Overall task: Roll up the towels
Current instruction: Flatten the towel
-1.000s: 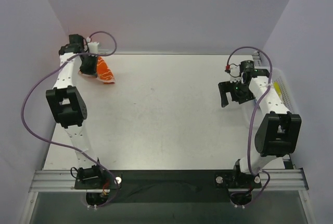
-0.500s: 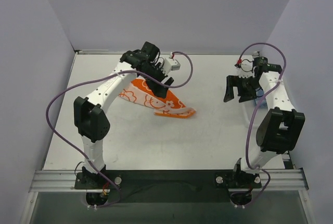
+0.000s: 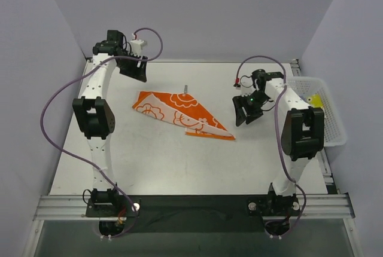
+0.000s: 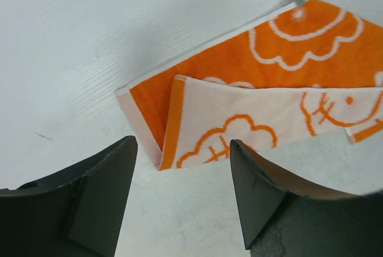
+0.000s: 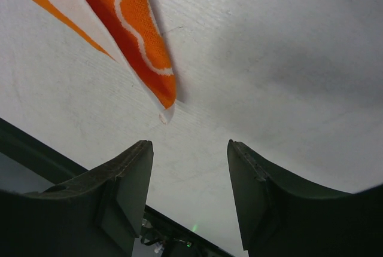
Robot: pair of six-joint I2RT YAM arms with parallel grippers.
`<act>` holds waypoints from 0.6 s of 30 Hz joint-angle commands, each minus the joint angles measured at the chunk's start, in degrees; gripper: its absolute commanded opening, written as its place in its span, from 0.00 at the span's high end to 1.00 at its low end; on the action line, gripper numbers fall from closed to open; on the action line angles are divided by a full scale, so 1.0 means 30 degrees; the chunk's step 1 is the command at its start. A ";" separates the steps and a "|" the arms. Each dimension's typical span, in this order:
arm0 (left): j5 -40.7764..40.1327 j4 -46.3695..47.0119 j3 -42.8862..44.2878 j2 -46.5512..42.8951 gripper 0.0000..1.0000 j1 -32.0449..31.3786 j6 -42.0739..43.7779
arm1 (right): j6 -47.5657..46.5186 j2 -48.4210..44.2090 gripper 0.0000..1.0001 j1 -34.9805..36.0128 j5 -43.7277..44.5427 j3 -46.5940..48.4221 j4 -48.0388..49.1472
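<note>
My left claw (image 4: 182, 146) is spread and empty near the folded end of the orange towel (image 3: 179, 112), my right claw (image 5: 190, 144) spread and empty by its pointed tip, towel flat mid white desk (image 3: 179, 167), mesh basket (image 3: 333, 132) at right edge, pale walls (image 3: 197, 12) around.

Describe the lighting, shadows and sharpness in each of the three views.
Top external: even, soft light, no glare, the orange towel crisp, only faint shadows beneath the arms. Left wrist: towel pattern sharp, while the dark fingers at the bottom edge show little detail. Right wrist: a broad soft shadow greys the table at upper right; the towel's corner is sharp.
</note>
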 commanded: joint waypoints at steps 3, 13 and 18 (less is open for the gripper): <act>-0.1088 -0.0526 0.2222 0.2417 0.27 -0.0457 -0.0491 | -0.0228 0.1440 0.47 0.1731 0.1776 0.0174 -0.0434; -0.1763 -0.0087 0.1842 0.3650 0.28 -0.0428 -0.1049 | -0.0550 0.1823 0.46 0.2584 0.0872 -0.0968 -0.0345; -0.1471 0.0089 0.1783 0.3913 0.30 -0.0457 -0.1195 | -0.1370 0.1734 0.49 0.2963 0.1015 -0.1730 -0.0463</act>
